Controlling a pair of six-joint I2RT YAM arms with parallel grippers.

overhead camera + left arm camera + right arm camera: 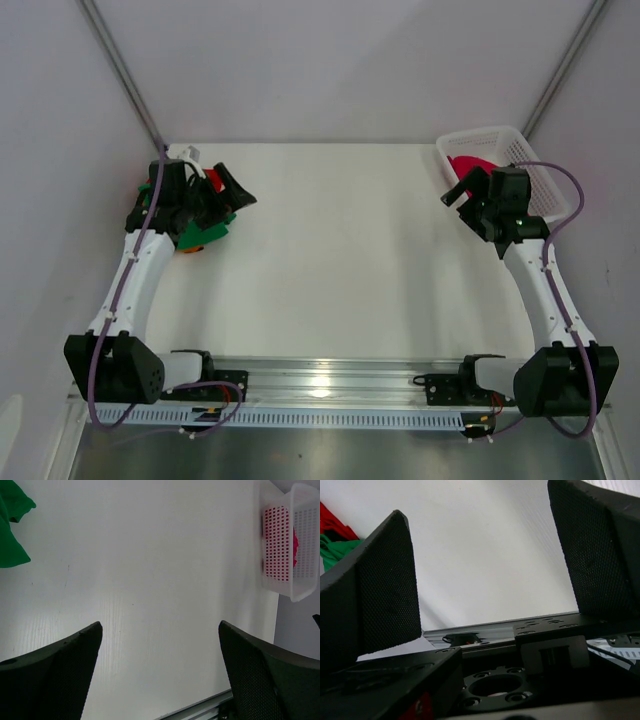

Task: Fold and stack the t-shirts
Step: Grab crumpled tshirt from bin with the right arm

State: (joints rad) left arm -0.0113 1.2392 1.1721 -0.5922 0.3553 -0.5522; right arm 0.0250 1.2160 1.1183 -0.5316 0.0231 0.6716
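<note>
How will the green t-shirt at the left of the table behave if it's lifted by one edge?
The green t-shirt lies crumpled in soft folds, so it will probably hang limp and stretch out rather than keep its shape. It sits bunched against red cloth, so a pinch may drag that along. It looks thin, so likely light.
</note>
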